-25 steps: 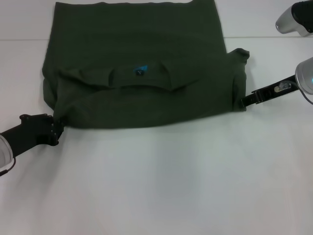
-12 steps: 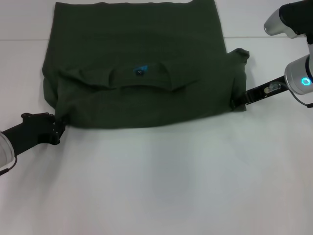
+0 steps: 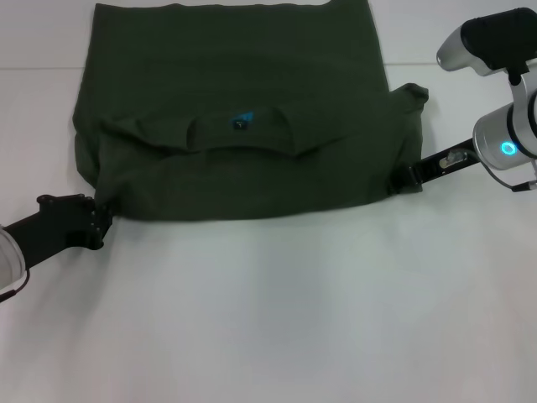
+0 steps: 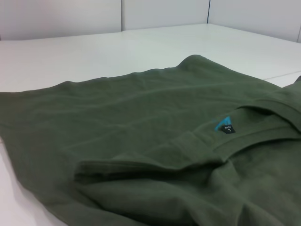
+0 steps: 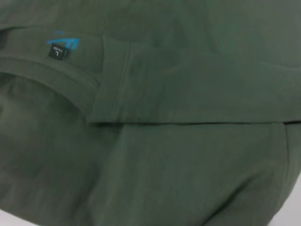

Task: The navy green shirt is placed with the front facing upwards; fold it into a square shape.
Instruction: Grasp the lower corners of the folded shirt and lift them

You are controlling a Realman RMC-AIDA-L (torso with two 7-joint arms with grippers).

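- the navy green shirt [image 3: 243, 126] lies spread on the white table [image 3: 294, 319], taking up the far half of it, with its far edge running out of the head view.
- it is partly folded: the near part is doubled over so the round neck opening and the small blue neck label [image 3: 242, 120] sit near the middle of the cloth, facing up. only plain green cloth shows.
- the left gripper [image 3: 99, 220] is low at the shirt's near left corner, its black fingers touching the cloth edge and seemingly pinched on that corner.
- the right gripper [image 3: 409, 175] reaches in from the right side, its slim black fingertips meeting the shirt's near right corner, where the fabric bunches a little; it is still open, closing on the cloth there.
- just beyond the right gripper a rumpled sleeve end [image 3: 411, 94] sticks out past the shirt's right edge.
- the left wrist view looks across folded green cloth with the label [image 4: 225, 125] at the neck band; the right wrist view shows the label [image 5: 60, 47] and a folded sleeve hem close up.
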